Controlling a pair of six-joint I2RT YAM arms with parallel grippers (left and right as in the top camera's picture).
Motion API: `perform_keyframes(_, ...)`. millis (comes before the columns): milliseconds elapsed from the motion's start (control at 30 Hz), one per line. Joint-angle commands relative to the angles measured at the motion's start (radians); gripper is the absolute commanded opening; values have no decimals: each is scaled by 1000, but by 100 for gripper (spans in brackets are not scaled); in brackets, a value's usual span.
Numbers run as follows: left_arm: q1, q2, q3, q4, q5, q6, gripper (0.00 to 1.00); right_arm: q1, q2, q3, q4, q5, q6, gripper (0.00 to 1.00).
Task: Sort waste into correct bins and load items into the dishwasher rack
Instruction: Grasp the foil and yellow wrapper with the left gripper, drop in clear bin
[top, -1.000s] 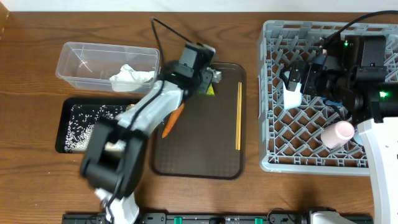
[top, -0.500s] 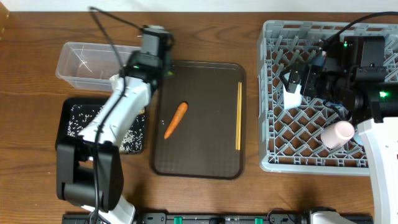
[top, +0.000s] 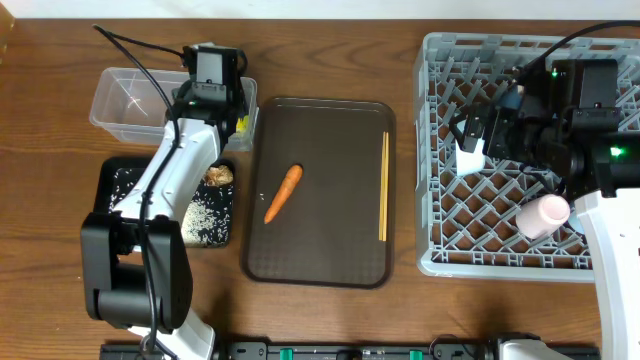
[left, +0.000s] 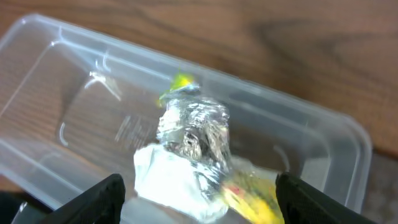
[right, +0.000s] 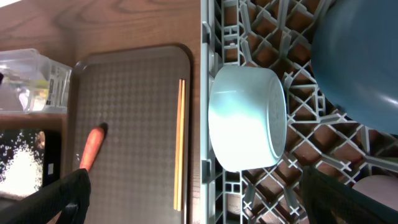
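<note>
My left gripper hangs open over the right end of the clear bin. Below its spread fingers lie crumpled silver foil, a yellow-green wrapper and white tissue, inside the bin. An orange carrot and the wooden chopsticks lie on the brown serving tray. The black bin holds rice and a brown lump. My right gripper stands open above the dishwasher rack, over the light-blue cup beside the blue bowl. A pink cup rests in the rack.
The rack's near wall stands just right of the serving tray. Cables trail from both arms. Bare wooden table shows to the left and along the front edge.
My left arm swung from the serving tray to the clear bin carrying the foil and wrapper, then its jaws opened and the waste dropped into the bin. The right arm has not moved.
</note>
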Motion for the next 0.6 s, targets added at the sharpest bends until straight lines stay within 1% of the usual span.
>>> perform_keyframes(0,-7,-71,1,-29,-10,-17,80,-2,-2,3,-6,-2,-6,99)
perform_keyframes(67,-15,-116,1,-57,-10,-17,80,-2,-2,3,-6,-2,-10,99)
perform_keyframes(133,-27,-165,1,-100,11,-17,78,-2,-2,3,-6,-2,-10,99)
perform_keyframes(167,-33,-187,1,-125,50,-16,75,-2,-2,3,-6,-2,-10,99)
perform_keyframes(300,-73,-257,1,-259,298,42,74,-2,-2,3,1,-2,-10,99)
perform_keyframes(367,-108,-269,1,-352,369,48,74,-2,-2,3,5,-2,-10,99)
perform_keyframes(467,-174,-258,-12,-472,385,56,74,-2,-2,3,14,-2,-9,99)
perform_keyframes(567,-248,-237,-68,-506,385,116,74,-2,-1,3,26,-2,-9,99)
